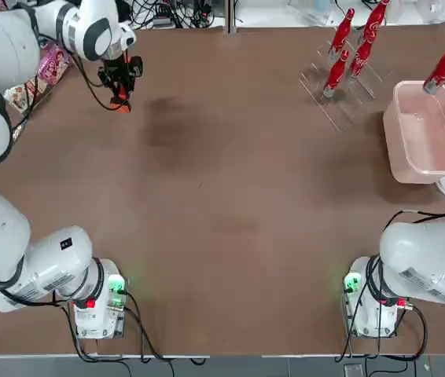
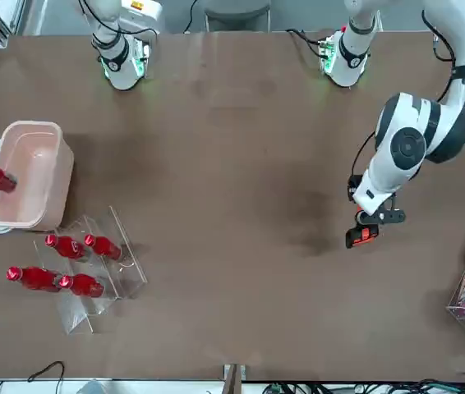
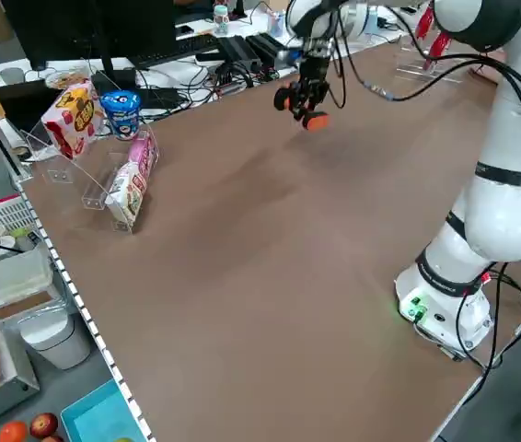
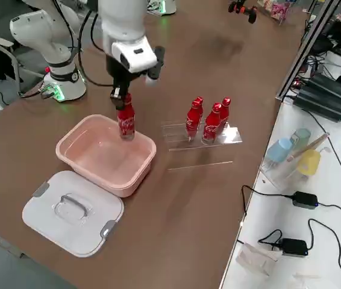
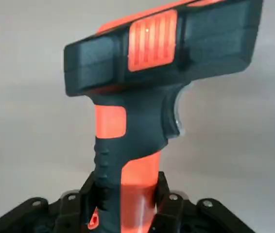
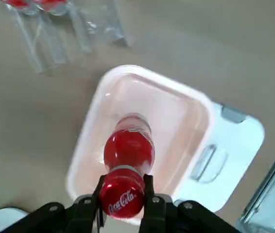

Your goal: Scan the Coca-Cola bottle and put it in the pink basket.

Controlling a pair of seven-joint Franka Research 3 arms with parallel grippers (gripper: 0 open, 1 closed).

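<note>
The right gripper [image 4: 122, 101] hangs over the pink basket [image 4: 86, 161] near the table's right edge, its jaws closed tight on the neck end of a Coca-Cola bottle [image 4: 126, 122]. The bottle points base-down into the basket's open mouth, above the far end of the tub, and I can't tell whether it touches the bottom. In the right wrist view the bottle [image 6: 128, 150] sits between the two fingers [image 6: 149, 189] with the pale pink tub [image 6: 196, 126] below it. A white lid [image 4: 74, 214] with a handle lies flat on the table just beside the basket. Four more red bottles [image 1: 348, 47] stand in the clear rack [image 1: 325, 98] near the basket, toward the far edge.

Well apart, at the table's far left corner, the left gripper [image 1: 119, 78] is clamped on the handle of an orange-and-black scanner [image 1: 119, 100], held just above the brown table [image 1: 222, 212]. A clear stand with snack packets [image 3: 118, 170] sits at that left edge.
</note>
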